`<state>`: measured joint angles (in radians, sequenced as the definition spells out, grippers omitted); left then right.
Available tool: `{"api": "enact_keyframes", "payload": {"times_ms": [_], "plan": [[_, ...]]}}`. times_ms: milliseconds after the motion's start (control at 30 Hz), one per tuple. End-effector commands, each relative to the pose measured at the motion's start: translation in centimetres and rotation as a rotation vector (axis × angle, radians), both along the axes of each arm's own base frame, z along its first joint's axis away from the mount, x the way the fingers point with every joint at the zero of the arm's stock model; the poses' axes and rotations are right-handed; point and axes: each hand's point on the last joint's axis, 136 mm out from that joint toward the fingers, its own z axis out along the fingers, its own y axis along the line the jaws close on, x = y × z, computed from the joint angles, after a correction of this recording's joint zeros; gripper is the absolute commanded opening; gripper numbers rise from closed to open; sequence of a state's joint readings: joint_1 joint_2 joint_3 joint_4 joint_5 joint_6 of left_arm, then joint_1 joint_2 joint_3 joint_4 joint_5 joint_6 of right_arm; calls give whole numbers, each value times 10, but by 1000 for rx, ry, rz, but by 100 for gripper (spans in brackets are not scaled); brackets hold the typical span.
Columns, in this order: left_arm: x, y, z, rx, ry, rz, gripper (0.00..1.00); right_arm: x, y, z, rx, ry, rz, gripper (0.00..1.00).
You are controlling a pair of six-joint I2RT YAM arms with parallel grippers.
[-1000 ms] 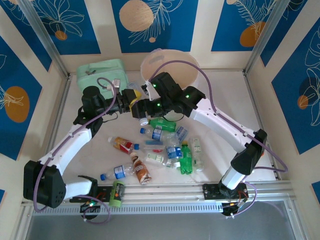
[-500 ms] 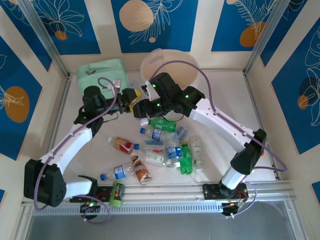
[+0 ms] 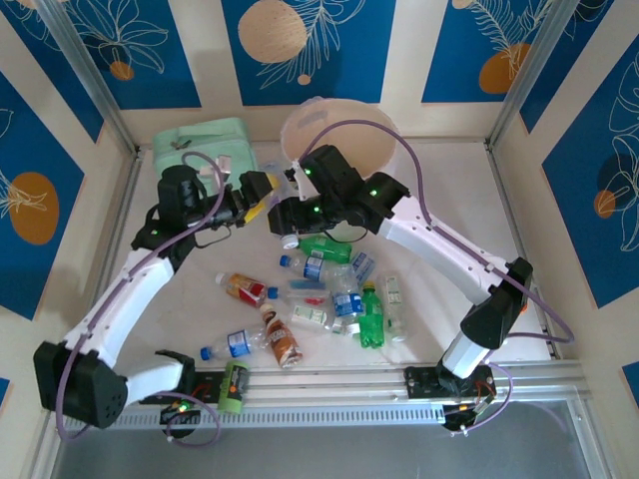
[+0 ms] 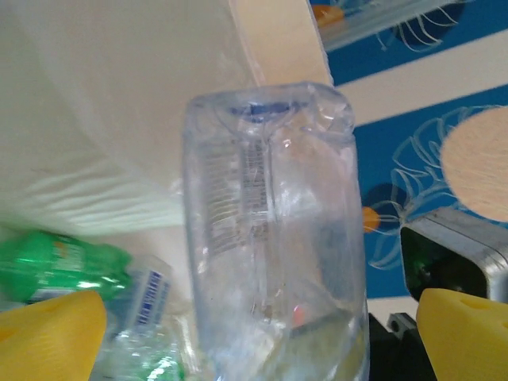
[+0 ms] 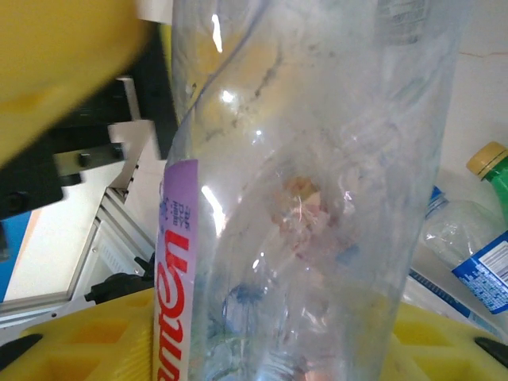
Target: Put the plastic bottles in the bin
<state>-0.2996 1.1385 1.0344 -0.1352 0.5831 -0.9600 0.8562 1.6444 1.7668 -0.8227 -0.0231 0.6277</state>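
A clear plastic bottle (image 3: 274, 180) hangs in the air between my two grippers, just in front of the white bin (image 3: 300, 115). My left gripper (image 3: 256, 197) is open; its yellow fingers (image 4: 48, 333) stand wide on either side of the bottle (image 4: 274, 238) without touching it. My right gripper (image 3: 284, 214) is shut on the same bottle (image 5: 317, 198), which has a purple and red label, yellow fingers (image 5: 71, 341) pressing both sides. Several more bottles (image 3: 339, 289) lie on the table below, green (image 3: 371, 317), brown (image 3: 283, 339) and clear.
A mint-green pouch (image 3: 200, 145) lies at the back left beside the bin. The bin's ribbed white wall (image 4: 95, 119) is close behind the held bottle. A green bottle with a yellow cap (image 5: 488, 171) lies under my right gripper. Both arms meet over the table's back middle.
My left jaws have spread wide and let go of the clear bottle, and the left arm has drawn back a little to the left. My right jaws have closed on the bottle.
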Motion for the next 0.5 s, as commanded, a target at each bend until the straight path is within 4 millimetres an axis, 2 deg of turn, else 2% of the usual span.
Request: {"api": "enact_keyframes", "payload": {"times_ms": [0,167,467], "plan": [[-3,39,-13,229,-32,169,100,-7,-16,23,18,-47,-26,51],[-10,57,-24,292,-19,243,100,-4,-27,43,28,-87,-52,51],[-26,57,-51,300,51,209,100,20,-59,94,31,-199,-129,51]]}}
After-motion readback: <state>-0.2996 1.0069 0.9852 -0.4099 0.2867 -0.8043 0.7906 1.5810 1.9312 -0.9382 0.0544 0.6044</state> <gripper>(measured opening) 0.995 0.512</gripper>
